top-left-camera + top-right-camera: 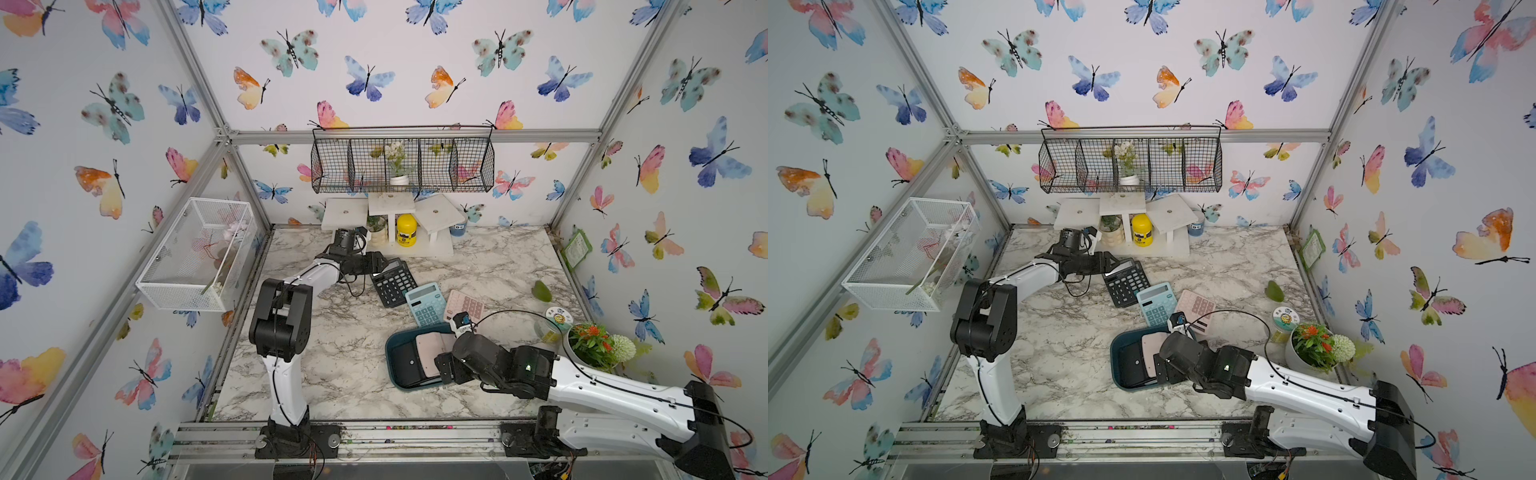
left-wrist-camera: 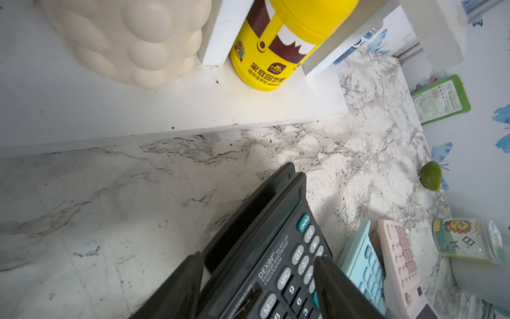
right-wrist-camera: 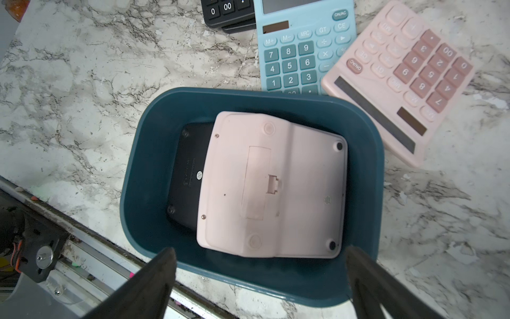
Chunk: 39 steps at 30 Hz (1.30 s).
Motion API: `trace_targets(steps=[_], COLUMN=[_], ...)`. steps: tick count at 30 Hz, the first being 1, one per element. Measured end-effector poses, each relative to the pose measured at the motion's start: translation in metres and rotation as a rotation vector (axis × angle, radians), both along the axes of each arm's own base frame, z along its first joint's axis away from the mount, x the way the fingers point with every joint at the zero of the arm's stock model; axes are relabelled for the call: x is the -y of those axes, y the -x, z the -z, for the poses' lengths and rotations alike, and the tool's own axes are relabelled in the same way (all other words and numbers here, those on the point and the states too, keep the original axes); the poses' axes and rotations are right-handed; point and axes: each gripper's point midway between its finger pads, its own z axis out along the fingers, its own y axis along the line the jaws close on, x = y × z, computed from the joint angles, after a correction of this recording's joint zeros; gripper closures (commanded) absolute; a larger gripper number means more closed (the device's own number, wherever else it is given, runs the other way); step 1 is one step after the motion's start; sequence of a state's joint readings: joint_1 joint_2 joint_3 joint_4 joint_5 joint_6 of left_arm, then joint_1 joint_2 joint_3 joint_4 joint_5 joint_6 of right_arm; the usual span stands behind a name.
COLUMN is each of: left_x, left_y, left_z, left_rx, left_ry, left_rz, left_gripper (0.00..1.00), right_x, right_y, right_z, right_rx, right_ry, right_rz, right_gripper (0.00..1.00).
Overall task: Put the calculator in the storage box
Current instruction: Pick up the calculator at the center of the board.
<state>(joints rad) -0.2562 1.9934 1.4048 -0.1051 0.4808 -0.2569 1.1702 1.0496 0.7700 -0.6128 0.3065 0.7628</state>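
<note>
A black calculator [image 1: 392, 284] [image 2: 276, 248] lies face up on the marble table toward the back. My left gripper [image 1: 383, 266] [image 2: 259, 259] is closing on its display end, one finger behind the raised display and one on the keys. The teal-blue storage box [image 1: 390, 345] [image 3: 154, 138] sits near the front. A pink calculator [image 3: 276, 187] lies in it face down, over a black one [image 3: 187, 171]. My right gripper [image 3: 260, 252] hangs open above the box's near rim, holding nothing. A light blue calculator [image 1: 424, 303] and a pink calculator [image 1: 465, 305] lie between the box and the black one.
A white stand with a yellow bottle [image 1: 406, 229] and a cream vase [image 2: 132, 41] is just behind the left gripper. A flower pot [image 1: 594, 345], a jar [image 1: 555, 322] and a green leaf [image 1: 541, 291] sit at the right. A white mesh basket [image 1: 195, 253] and a black wire basket [image 1: 401, 166] hang on the walls.
</note>
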Motion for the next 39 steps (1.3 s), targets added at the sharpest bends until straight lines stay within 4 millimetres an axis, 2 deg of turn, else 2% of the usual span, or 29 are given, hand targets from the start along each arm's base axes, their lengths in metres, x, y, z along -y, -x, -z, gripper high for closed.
trace_targets(steps=[4,9,11,16,23,32,39], left_x=[0.000,-0.001,-0.002,-0.003,0.000,0.001,-0.016], left_y=[0.000,0.001,-0.001,0.000,0.001,0.021,0.039], left_z=[0.008,0.020,0.026,0.035,0.029,0.008,-0.012], left_rx=[-0.014,-0.041,-0.049,-0.072,-0.070,-0.052,-0.029], left_ry=[0.002,-0.002,-0.006,0.001,0.037,0.061,0.020], left_rz=[0.019,0.027,0.028,0.033,0.053,0.070,-0.007], left_gripper=[0.40,0.26,0.27,0.47,0.72,0.87,0.94], right_x=[0.001,0.002,0.002,0.002,0.000,-0.001,-0.002], right_y=[0.001,0.001,0.001,0.001,0.002,0.002,0.002], right_z=[0.003,0.004,0.004,0.004,0.008,0.011,0.013], right_rx=[-0.004,-0.005,-0.005,-0.006,-0.017,-0.021,-0.022], right_ry=[0.007,0.009,0.009,0.009,0.014,0.017,0.019], right_rz=[0.000,-0.001,-0.001,-0.002,-0.007,-0.009,-0.009], right_gripper=[0.01,0.01,0.01,0.01,0.01,0.01,0.01])
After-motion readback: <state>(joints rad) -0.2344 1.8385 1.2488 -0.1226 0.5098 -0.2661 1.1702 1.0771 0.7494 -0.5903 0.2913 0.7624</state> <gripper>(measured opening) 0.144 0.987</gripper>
